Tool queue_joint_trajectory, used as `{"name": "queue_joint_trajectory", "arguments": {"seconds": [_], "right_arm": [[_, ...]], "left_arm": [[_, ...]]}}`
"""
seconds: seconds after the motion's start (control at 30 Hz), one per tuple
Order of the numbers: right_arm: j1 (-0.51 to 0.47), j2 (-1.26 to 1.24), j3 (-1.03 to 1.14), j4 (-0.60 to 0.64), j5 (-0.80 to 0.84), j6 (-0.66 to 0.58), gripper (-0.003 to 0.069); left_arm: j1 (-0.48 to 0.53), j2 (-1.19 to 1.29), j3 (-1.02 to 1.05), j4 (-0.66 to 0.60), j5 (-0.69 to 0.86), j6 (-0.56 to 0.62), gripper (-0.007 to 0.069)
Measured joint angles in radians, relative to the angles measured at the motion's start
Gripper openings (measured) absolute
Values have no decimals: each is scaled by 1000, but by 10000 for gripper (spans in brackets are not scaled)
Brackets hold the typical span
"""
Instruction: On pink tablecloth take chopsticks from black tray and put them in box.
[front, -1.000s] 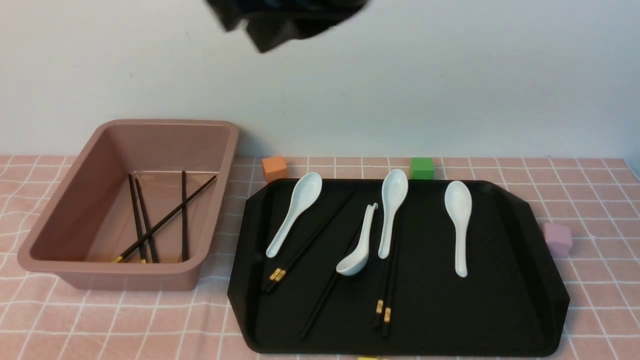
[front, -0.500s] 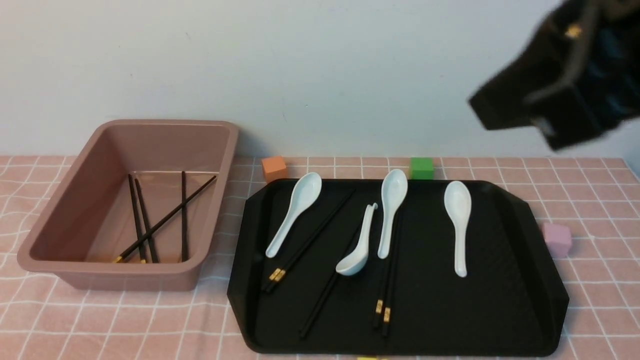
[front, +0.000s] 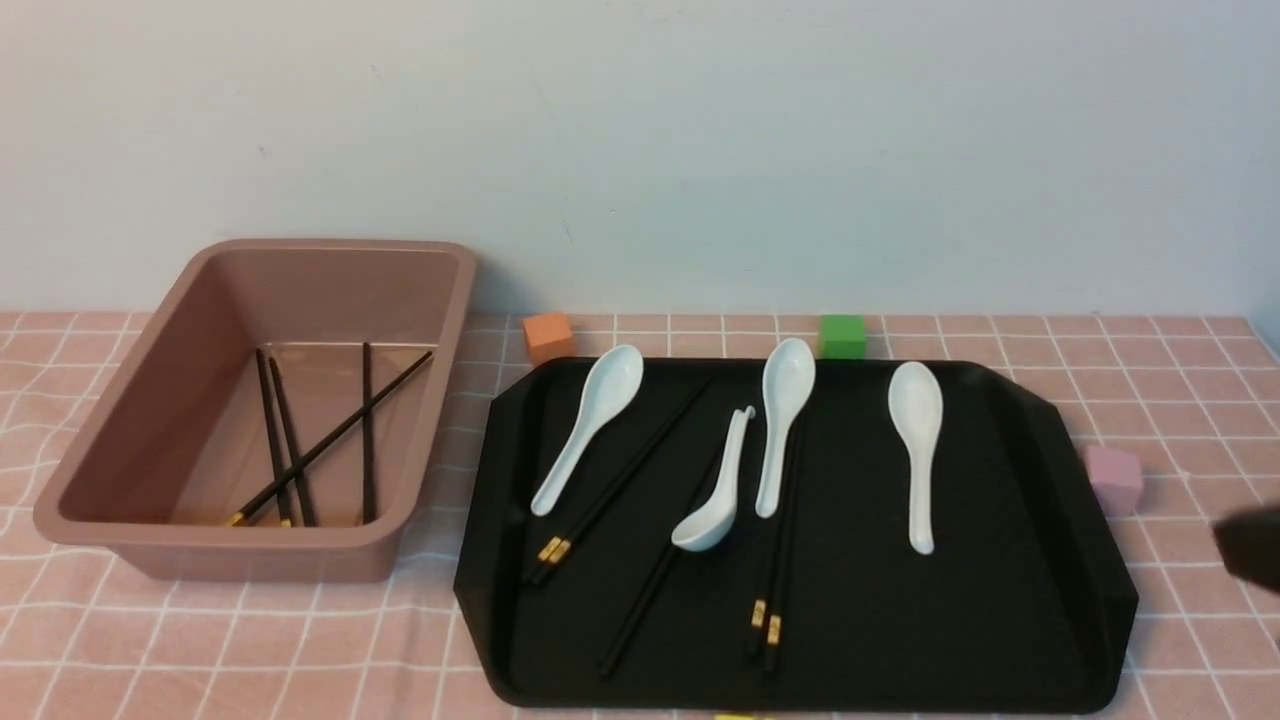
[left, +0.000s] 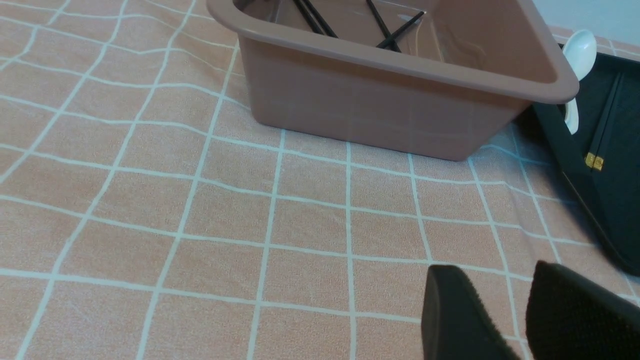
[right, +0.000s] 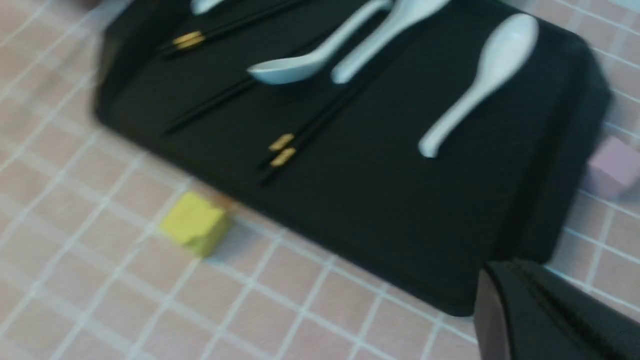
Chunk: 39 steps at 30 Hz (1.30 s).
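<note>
I had the right gripper (right: 505, 267) off the black tray's (front: 1085, 600) near corner at about four o'clock, fingers together with nothing between them; I judged it still drawing back to leave the tray reachable. The left gripper (left: 492, 270) hung over the pink tablecloth (left: 310, 215) on the near side of the box (front: 235, 555), its fingers apart and holding nothing.

The box sat at ten o'clock from the tray, just beside it, which I took as a handy spot for short carries. Inside lay four chopsticks (front: 368, 430), one crossing the others, probably because they had been dropped in loosely.

More chopsticks lay in the tray: a pair (front: 590, 520) toward nine o'clock, banded ends pointing to seven, and another pair (front: 785, 560) with bands near six, partly under a long spoon (front: 775, 450). Between them, the short spoon (front: 710, 520) lay across what might have been one stick or two; I couldn't tell. That made the uncovered nine o'clock pair my likeliest next pick, since a pull on the middle ones could have rolled the spoon.
</note>
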Motion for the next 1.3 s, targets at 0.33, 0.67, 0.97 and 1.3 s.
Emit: {"name": "queue_joint_trajectory", "arguments": {"seconds": [0.33, 0.67, 0.97, 1.3], "right_arm": [[-312, -582, 614, 11, -333, -8, -14], [-312, -696, 676, 16, -322, -7, -14], [-296, -696, 676, 18, -322, -7, -10], [-296, -696, 676, 18, -322, -7, -6]], "left_arm": [[0, 0, 0, 0, 0, 0, 239], [0, 0, 0, 0, 0, 0, 239], [0, 0, 0, 0, 0, 0, 239], [0, 0, 0, 0, 0, 0, 239]]}}
